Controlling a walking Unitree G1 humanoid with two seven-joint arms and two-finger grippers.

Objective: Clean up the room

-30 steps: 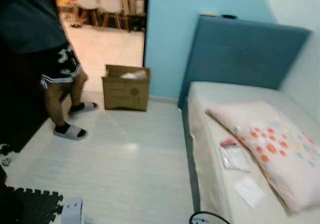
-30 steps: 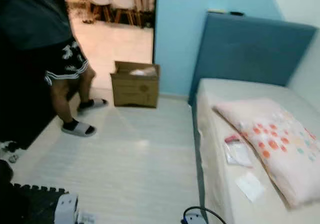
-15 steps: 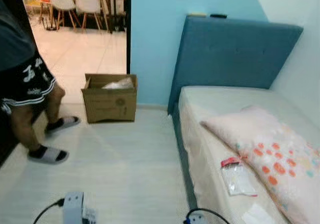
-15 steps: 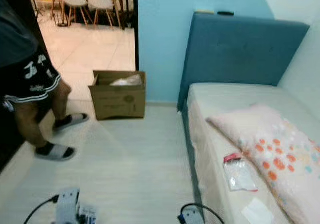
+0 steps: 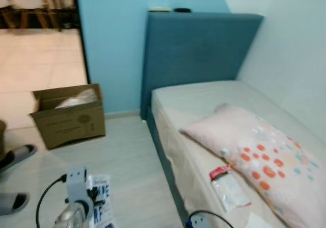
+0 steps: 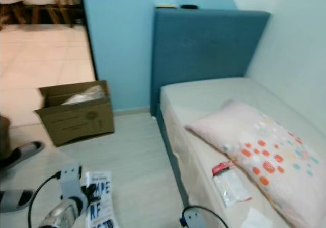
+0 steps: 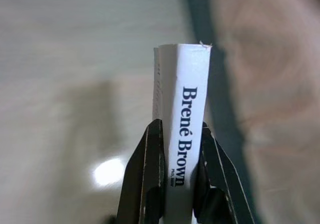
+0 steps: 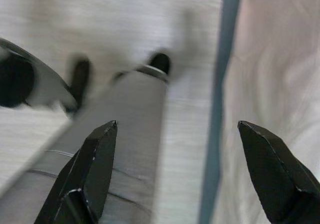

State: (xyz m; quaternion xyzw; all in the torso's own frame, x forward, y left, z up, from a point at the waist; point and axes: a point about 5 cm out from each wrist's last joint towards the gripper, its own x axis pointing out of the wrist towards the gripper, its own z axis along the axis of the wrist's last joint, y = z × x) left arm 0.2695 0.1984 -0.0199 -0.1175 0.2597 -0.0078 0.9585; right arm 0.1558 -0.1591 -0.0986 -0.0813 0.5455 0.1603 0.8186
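The book (image 7: 181, 134) is showing a smooth white paper spine with matt black print, clamped between matt black plastic-looking fingers (image 7: 152, 179). Beside the bed (image 5: 204, 98), the floor (image 5: 127, 156) is showing pale wood-grain planks with a slight sheen. The box (image 5: 69, 117) is showing plain matt brown cardboard. The headboard (image 5: 196, 49) is wearing matt blue cloth. The pillow (image 5: 254, 156) is showing soft cloth. The bag (image 5: 229, 190) on the bed is showing glossy clear plastic.
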